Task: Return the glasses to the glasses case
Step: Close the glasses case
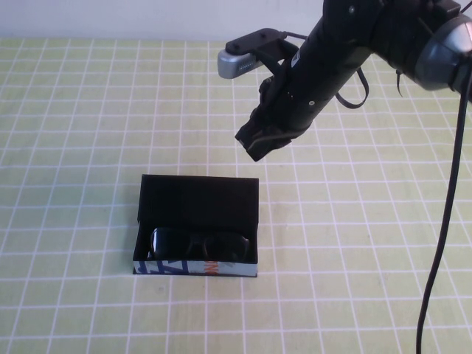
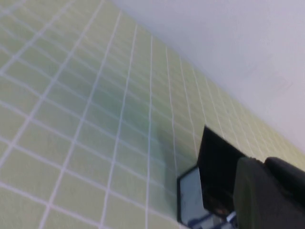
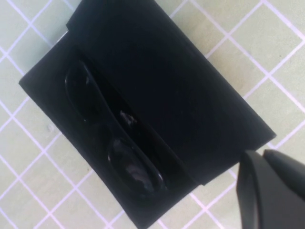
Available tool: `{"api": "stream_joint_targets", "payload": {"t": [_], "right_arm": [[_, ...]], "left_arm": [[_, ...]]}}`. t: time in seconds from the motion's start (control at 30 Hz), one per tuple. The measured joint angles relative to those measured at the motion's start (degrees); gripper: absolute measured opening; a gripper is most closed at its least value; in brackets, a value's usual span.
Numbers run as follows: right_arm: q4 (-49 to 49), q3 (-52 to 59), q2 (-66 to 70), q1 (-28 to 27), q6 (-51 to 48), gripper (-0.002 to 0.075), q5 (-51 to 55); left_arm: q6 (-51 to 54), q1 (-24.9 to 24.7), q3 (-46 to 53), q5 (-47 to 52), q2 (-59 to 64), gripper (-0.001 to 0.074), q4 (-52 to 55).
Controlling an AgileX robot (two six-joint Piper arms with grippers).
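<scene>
The black glasses case (image 1: pixel 199 193) lies open on the checked cloth, with its flap lid laid back and its blue, white and orange edge toward me. The black glasses (image 1: pixel 198 245) lie inside it, along the front. My right gripper (image 1: pixel 257 141) hangs shut and empty above and behind the case's right back corner. The right wrist view looks down on the case (image 3: pixel 190 95) and the glasses (image 3: pixel 114 143), with the gripper (image 3: pixel 261 157) past the lid's edge. My left gripper (image 2: pixel 263 164) shows only in the left wrist view, shut and empty, beside the case (image 2: pixel 217 162).
A green cloth (image 1: pixel 81 133) with a white grid covers the table. A black cable (image 1: pixel 450 221) hangs down along the right side from the right arm. A white wall (image 2: pixel 228 43) runs behind the table.
</scene>
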Motion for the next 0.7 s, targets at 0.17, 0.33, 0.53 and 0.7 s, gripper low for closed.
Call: {"api": "stream_joint_targets", "payload": {"t": [0.17, 0.33, 0.53, 0.7], "right_arm": [[0.4, 0.0, 0.0, 0.0, 0.0, -0.0011, -0.36], [0.98, 0.0, 0.0, 0.0, 0.0, -0.0011, -0.36], [2.38, 0.0, 0.0, 0.0, 0.09, -0.0011, -0.15], [2.58, 0.0, 0.0, 0.0, 0.09, -0.0011, -0.14]], "left_arm": [[2.7, -4.78, -4.86, 6.42, 11.21, -0.0002, -2.79], [7.28, -10.98, -10.79, 11.8, 24.99, -0.0002, -2.93], [16.84, -14.34, -17.69, 17.09, 41.95, -0.0002, -4.52], [38.58, -14.61, -21.27, 17.92, 54.92, -0.0002, -18.43]]}}
